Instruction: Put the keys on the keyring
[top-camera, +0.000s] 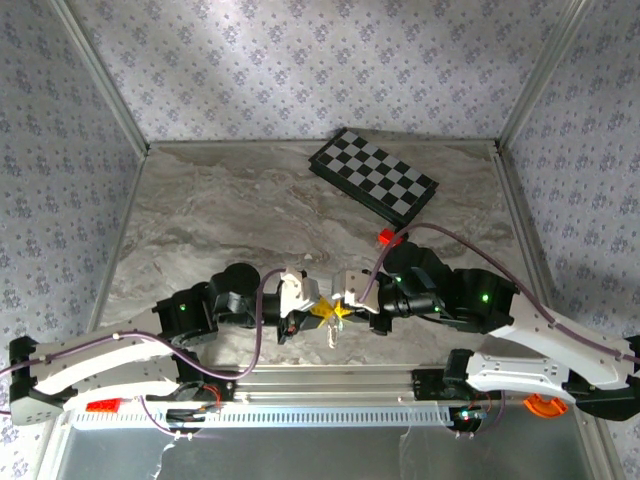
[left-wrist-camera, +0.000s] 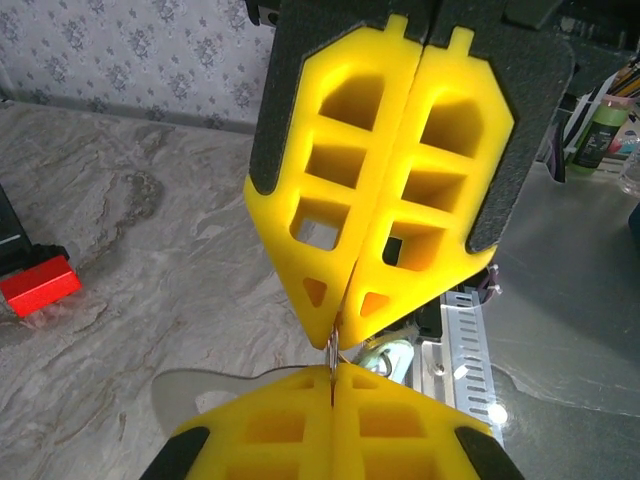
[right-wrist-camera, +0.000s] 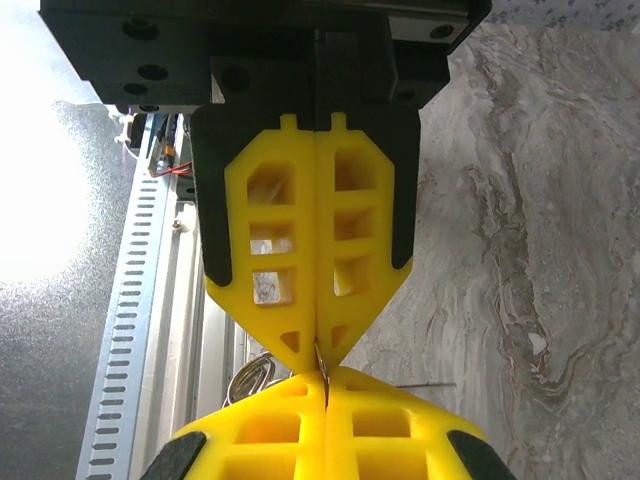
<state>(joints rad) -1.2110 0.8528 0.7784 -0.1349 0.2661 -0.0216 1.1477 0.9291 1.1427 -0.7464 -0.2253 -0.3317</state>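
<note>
Left gripper is pressed together, and at its tip it pinches a thin grey metal edge. We take this edge for the wire of the keyring, but it is very small and it could also be the blade of a key. Just beside the tips, on the side of the near rail, a few silver keys hang down in a small bunch, above the surface. We cannot tell whether they are already threaded on the wire.

Right gripper meets the left one tip to tip. It is also pressed together, on the same thin edge, so both arms hold one small piece between them.

We judge that the step in hand is a threading or a handover at the wire. To do it well, we would keep one gripper still and firm and move only the other one, slowly and along the line of the wire. Pulling the tips apart may let the wire slip out or bend. We would also keep the bunch over the surface and not over the slotted rail, because a dropped key could be lost there.

Further right, the red block and the chessboard lie well apart from the work.
</note>
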